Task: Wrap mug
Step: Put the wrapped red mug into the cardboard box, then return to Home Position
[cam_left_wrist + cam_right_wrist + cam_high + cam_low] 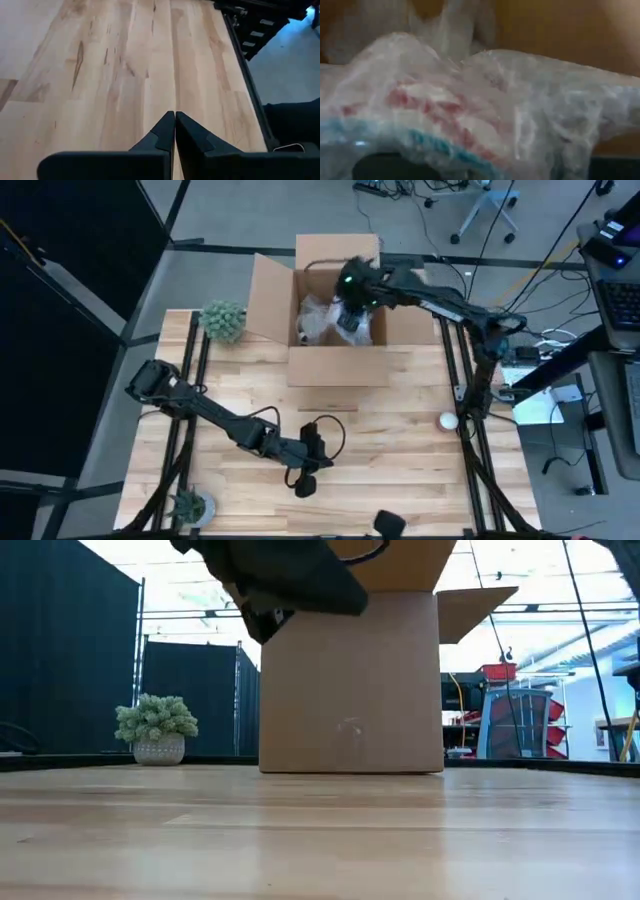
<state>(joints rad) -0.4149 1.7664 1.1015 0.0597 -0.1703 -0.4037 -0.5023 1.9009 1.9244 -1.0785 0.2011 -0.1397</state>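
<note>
Clear bubble wrap (485, 100), crumpled, with red and blue print showing through it, most likely the mug's pattern, though the close view is too blurred to be sure; it fills the right wrist view. Location: inside the open cardboard box (335, 365) at the far side of the wooden table (400, 440), where the high view shows a pale wrapped bundle on the box floor. Right gripper (352, 308): reaching down into the box, over the bundle; whether its fingers are spread or clamped cannot be told. Left gripper (174, 131): idle low over bare table near the front edge, fingers pressed together on nothing. Also present: small potted plant (224, 320) just left of the box, second small plant (188, 505) at the front left corner, white ball (447, 420) near the right rail. Step in hand, as judged: wrapped mug being placed in or handled within the box. Next move calls for settling the bundle without loosening the wrap, then lifting clear of the box walls.
</note>
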